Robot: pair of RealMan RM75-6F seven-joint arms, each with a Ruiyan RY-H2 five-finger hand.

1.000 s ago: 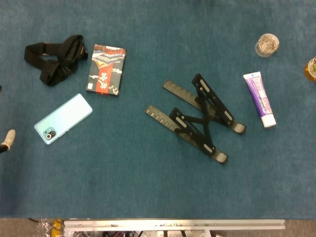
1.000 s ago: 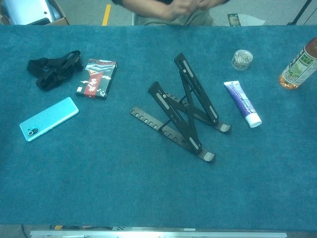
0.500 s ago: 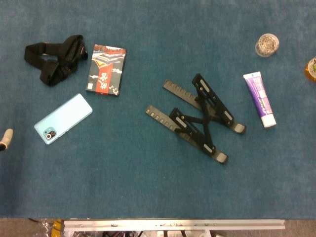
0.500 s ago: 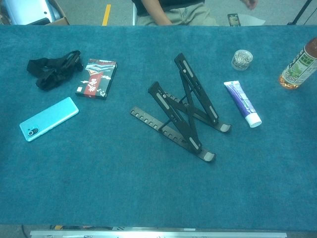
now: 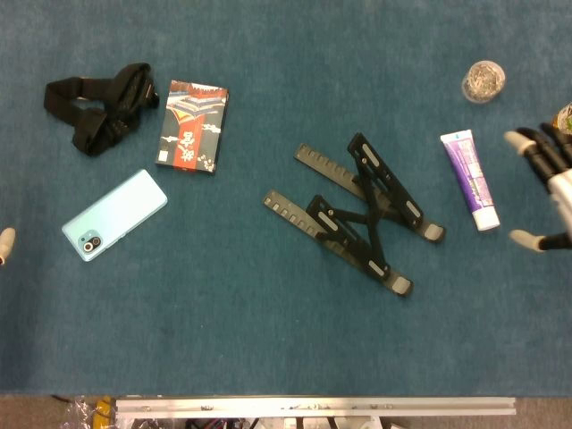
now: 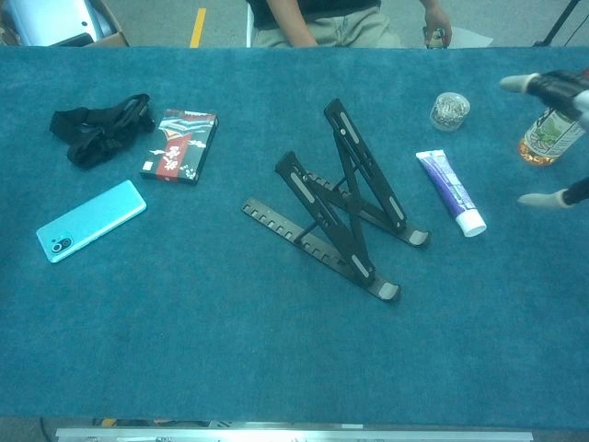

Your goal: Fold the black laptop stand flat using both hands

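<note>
Centrally on the blue cloth of the table [image 5: 268, 340] stands the black laptop stand [image 5: 357, 213], propped open, its two notched base rails lying flat and its crossed support arms raised in an X, as the chest view shows plainly; nothing touches it. To its right, apart from it, lies a purple and white tube [image 5: 470, 179], cap toward the near edge; beyond the tube sits a small clear jar [image 5: 483, 81], and at the far right edge a bottle [image 6: 553, 126] of amber liquid with a green label. The right hand [image 5: 547, 183] enters at the right edge, beside the tube and not touching it, its fingers [image 5: 529, 147] spread apart with nothing in them; in the chest view it partly overlaps the bottle. Of the left hand [image 5: 5, 243] only one pale fingertip shows at the left edge, so I cannot tell how it is set. On the left side lie a light blue phone [image 5: 114, 214], a small patterned box [image 5: 192, 126] and a black strap [image 5: 100, 105], all well apart from the stand.
</note>
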